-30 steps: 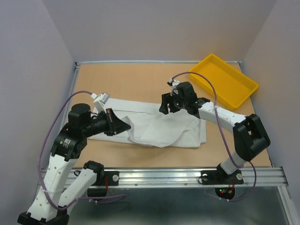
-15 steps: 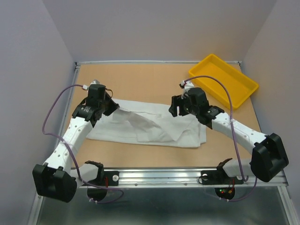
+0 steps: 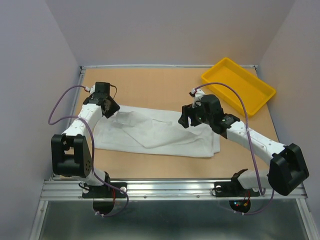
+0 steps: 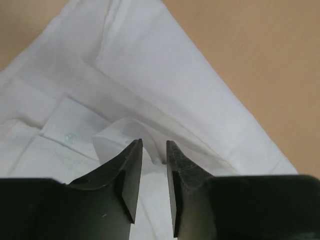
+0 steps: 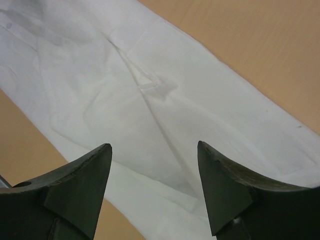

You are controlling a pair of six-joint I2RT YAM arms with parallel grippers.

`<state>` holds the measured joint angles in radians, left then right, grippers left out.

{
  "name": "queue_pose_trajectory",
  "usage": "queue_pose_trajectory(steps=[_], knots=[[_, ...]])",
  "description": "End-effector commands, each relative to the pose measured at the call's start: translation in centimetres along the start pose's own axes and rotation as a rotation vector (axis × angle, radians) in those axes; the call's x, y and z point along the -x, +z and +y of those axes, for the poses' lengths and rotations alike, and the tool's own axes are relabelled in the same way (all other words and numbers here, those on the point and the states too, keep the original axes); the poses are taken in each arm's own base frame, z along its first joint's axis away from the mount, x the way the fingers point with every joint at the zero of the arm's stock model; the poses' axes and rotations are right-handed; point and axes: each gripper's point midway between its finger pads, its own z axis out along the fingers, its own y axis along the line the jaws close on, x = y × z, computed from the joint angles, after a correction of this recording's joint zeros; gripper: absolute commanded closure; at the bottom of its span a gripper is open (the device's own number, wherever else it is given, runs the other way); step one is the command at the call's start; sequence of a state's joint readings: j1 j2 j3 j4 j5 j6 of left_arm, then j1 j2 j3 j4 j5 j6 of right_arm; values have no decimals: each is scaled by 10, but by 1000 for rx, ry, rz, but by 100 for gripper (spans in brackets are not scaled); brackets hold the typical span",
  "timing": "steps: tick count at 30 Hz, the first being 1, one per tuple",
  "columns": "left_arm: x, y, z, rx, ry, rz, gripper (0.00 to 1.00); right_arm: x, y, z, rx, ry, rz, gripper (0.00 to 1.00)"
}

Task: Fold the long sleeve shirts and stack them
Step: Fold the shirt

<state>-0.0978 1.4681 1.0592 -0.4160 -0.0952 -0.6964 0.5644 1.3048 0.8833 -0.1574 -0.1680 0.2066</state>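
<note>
Fold stage: left gripper (image 4: 154, 145) narrowly parted over the shirt (image 3: 150, 132) corner, gripping nothing; right gripper (image 5: 152, 150) wide apart, empty. Advisable: pinch both edges cleanly; lift evenly to avoid wrinkles.

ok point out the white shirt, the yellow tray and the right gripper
white shirt (image 3: 165, 140), top view, flat middle of the cloth
yellow tray (image 3: 247, 82), top view, bare floor inside the rim
right gripper (image 5: 153, 146), right wrist view, midway between its open fingertips
</note>
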Motion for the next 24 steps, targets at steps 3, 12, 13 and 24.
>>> queue_pose_trajectory(steps=[3,12,13,24], knots=[[63,-14,-6,-38,43,-150,34,-6,-6,9,46,-30,2,25],[33,-5,37,-27,121,-137,34,-22,-9,8,57,-17,24,25],[27,-3,37,-43,135,-120,37,-24,-9,8,56,-15,29,25],[-3,41,40,-69,206,3,40,-36,-13,3,36,-8,38,25]])
